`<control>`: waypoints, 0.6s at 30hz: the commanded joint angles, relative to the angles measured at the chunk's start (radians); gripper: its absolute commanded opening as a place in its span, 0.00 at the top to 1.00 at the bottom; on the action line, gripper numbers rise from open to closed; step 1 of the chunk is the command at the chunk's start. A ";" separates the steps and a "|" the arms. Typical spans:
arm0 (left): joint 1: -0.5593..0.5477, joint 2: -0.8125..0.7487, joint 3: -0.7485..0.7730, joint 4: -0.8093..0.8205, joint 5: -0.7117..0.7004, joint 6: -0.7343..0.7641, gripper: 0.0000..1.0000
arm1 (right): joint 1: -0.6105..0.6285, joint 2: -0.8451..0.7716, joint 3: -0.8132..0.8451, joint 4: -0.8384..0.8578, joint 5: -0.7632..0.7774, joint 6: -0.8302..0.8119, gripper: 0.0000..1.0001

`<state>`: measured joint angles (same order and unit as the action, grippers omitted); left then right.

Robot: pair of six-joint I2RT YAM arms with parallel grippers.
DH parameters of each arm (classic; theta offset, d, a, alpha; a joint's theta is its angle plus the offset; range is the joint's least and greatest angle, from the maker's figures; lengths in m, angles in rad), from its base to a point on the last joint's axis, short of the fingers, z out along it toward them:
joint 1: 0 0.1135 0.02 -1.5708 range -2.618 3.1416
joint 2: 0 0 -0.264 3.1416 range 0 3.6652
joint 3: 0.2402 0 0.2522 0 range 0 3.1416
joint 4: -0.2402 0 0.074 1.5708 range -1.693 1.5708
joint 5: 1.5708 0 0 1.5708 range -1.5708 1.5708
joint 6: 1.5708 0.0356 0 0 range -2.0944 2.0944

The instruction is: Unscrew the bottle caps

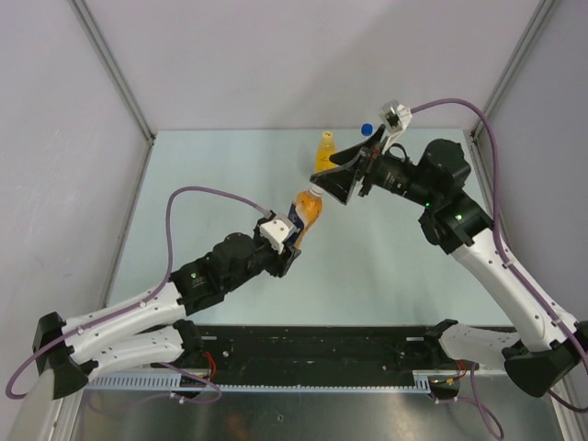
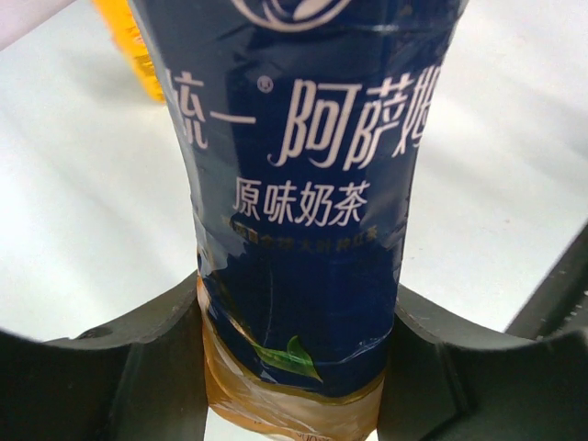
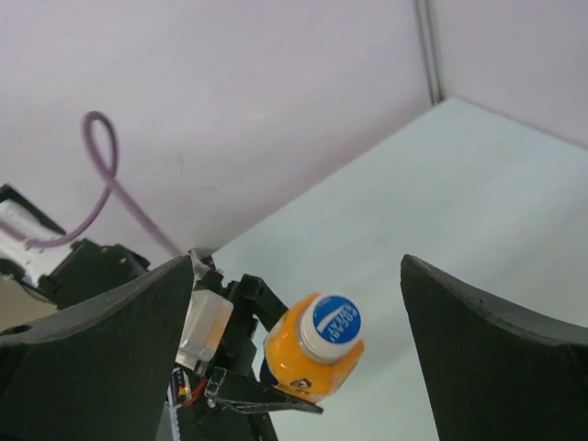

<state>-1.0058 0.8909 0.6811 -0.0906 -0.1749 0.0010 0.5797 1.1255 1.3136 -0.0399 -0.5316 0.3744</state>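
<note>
My left gripper [image 1: 292, 237] is shut on the orange bottle [image 1: 304, 213] with the blue label and holds it tilted above the table, neck toward the right arm. In the left wrist view both fingers [image 2: 138, 377] press the bottle's [image 2: 303, 230] lower body. Its white cap [image 1: 313, 191], with a blue printed top [image 3: 332, 324], is on the neck. My right gripper [image 1: 333, 182] is open, its fingers [image 3: 110, 358] wide apart, facing the cap from a short distance without touching it. The yellow bottle [image 1: 324, 154] with its yellow cap [image 1: 326, 136] stands behind. A blue cap [image 1: 367, 130] shows beside the right wrist; its bottle is hidden.
The pale green table [image 1: 220, 175] is walled by grey panels at the back and sides. The yellow bottle also shows at the top left of the left wrist view [image 2: 133, 46]. My left gripper's body [image 3: 216, 363] shows under the orange bottle in the right wrist view.
</note>
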 commanded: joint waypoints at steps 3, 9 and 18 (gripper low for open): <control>-0.001 0.015 0.073 -0.036 -0.230 0.013 1.00 | 0.013 0.097 0.111 -0.158 0.152 0.047 0.01; -0.008 0.019 0.083 -0.054 -0.320 0.015 1.00 | 0.019 0.190 0.191 -0.283 0.164 0.053 0.03; -0.014 0.058 0.095 -0.078 -0.334 0.031 1.00 | 0.034 0.236 0.194 -0.244 0.051 0.085 0.18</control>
<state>-1.0115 0.9394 0.7238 -0.1757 -0.4698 0.0097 0.5995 1.3525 1.4540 -0.3027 -0.4294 0.4408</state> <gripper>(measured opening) 0.593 0.865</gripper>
